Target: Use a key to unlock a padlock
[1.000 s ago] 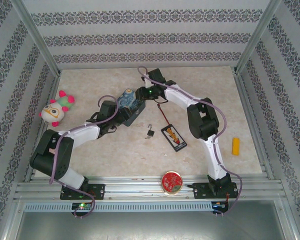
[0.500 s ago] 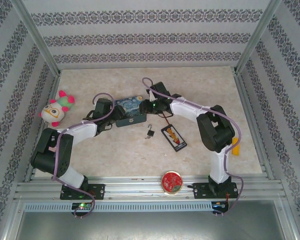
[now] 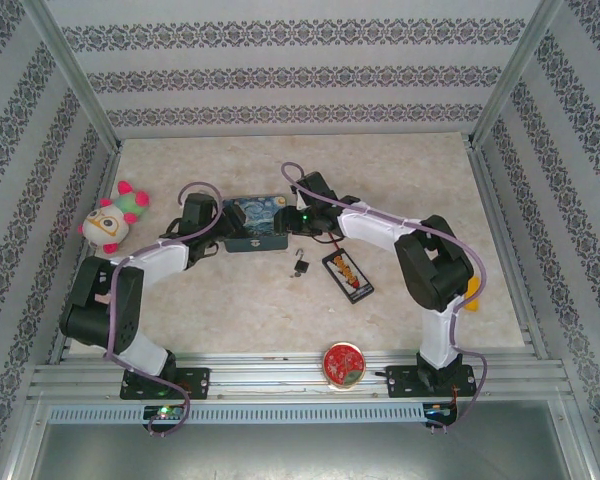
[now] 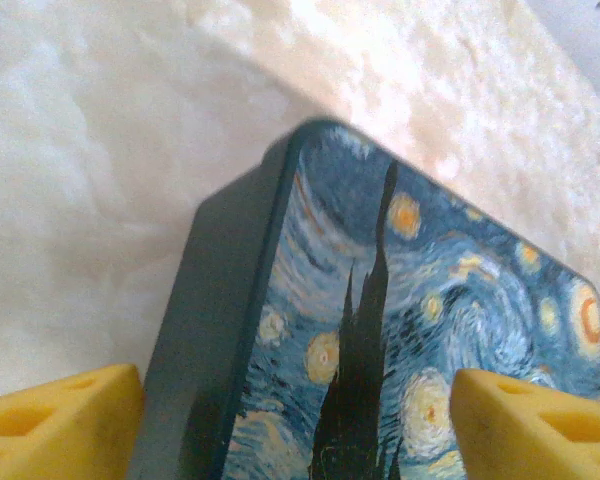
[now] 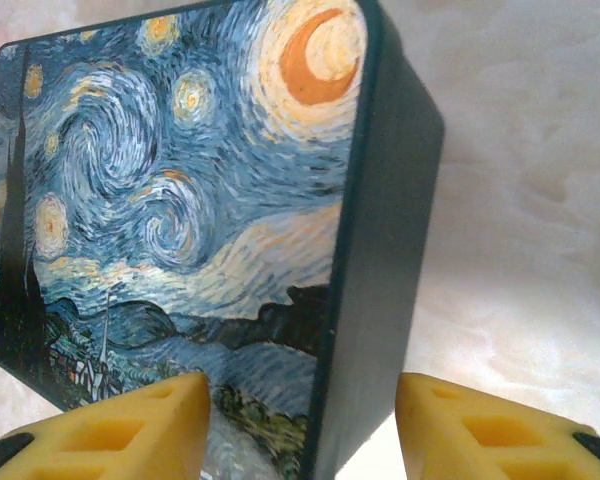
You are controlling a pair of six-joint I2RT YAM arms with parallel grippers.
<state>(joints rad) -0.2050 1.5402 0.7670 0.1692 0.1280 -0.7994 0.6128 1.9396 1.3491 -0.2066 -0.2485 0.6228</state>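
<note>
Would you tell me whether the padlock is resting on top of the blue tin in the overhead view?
No, the padlock lies on the table, apart from the blue tin and nearer the arms' bases.

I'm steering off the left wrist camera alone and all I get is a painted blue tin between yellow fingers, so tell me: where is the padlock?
Observer: The padlock lies on the table, nearer the arm bases than the blue tin. Neither pincer touches it.
Operator: And where's the right arm?
Observer: The right pincer is at the tin's other end, open, straddling the edge by the painted crescent moon.
Operator: Anything close to the padlock?
Observer: A black pack with a red-yellow label lies just to its right, apart from it.
</note>
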